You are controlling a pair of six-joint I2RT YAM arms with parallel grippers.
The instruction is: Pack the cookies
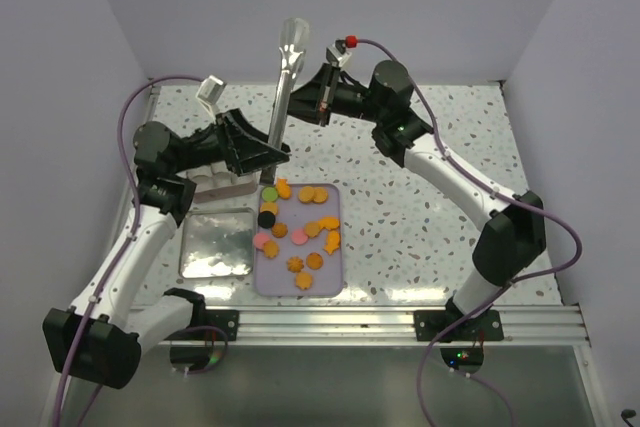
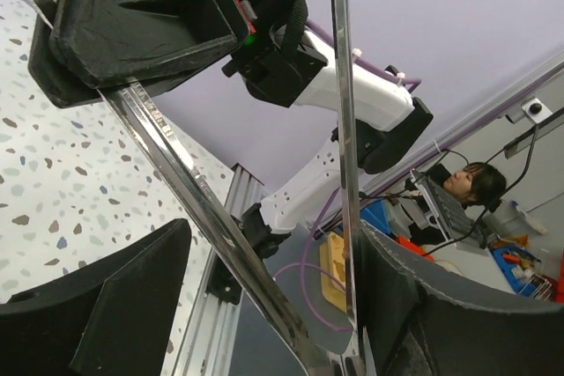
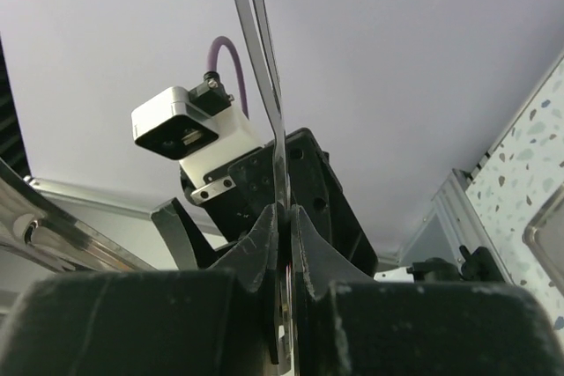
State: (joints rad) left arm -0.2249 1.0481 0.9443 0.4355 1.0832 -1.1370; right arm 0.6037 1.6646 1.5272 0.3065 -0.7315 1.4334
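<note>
Left gripper [image 1: 272,155] straddles the upright tongs [image 1: 285,87], jaws apart and not yet squeezing, apparently to take them over. Right gripper [image 1: 300,107], jaws clamped on the tongs, steadies them. Cookies [image 1: 300,232] lie on a tray [image 1: 335,277] just below the left jaws.

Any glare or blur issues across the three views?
Top view: sharp and evenly lit, but the tongs tip is blown out and the tin mirrors light. Left wrist: tongs show streaky reflections; own jaws dark, soft. Right wrist: own jaws fill the bottom, black and out of focus.
</note>
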